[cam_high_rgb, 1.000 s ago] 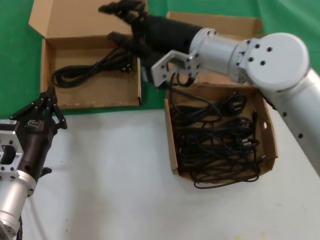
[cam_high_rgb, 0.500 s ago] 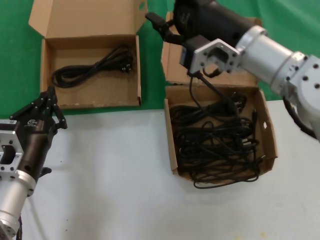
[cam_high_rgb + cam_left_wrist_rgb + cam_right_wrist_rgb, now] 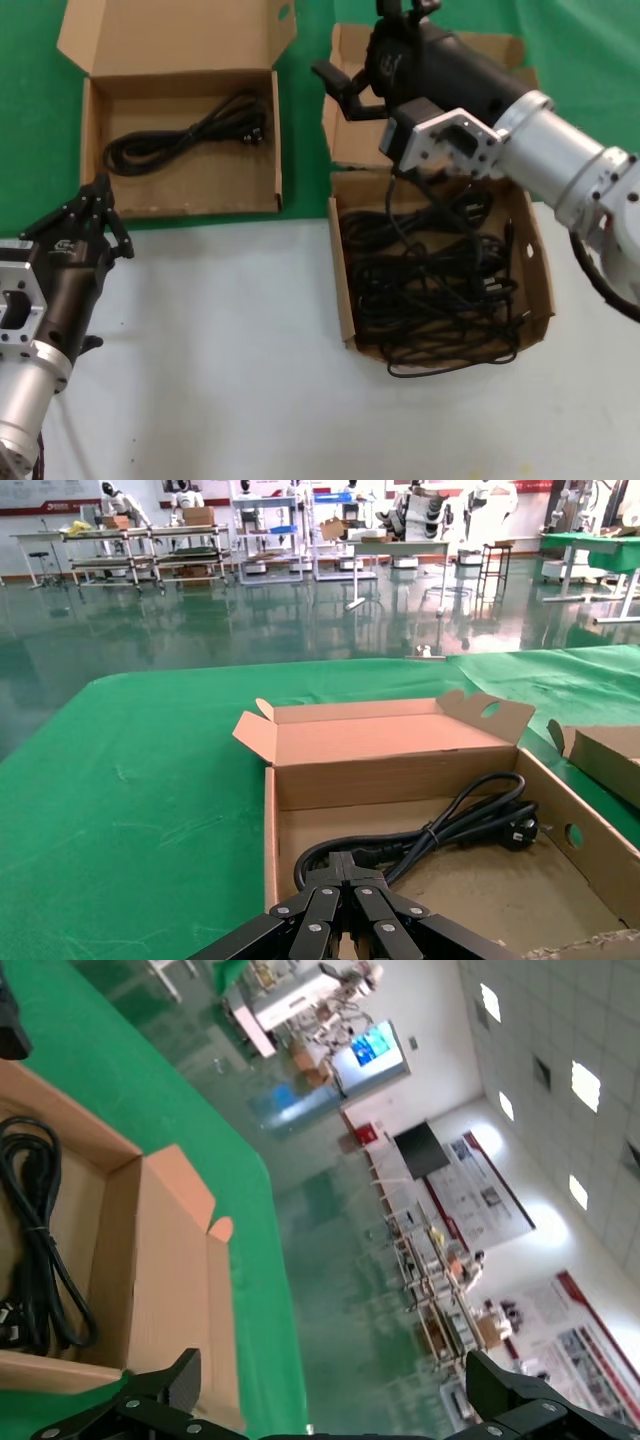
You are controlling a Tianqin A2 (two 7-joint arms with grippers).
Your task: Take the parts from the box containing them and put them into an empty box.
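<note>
Right tool shifted rightward (fingers spread), green cloth, white tabletop.

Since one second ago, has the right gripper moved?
Yes. The right gripper has swung to the robot's right, from above the box with one cable to the lid of the full box, fingers open.
</note>
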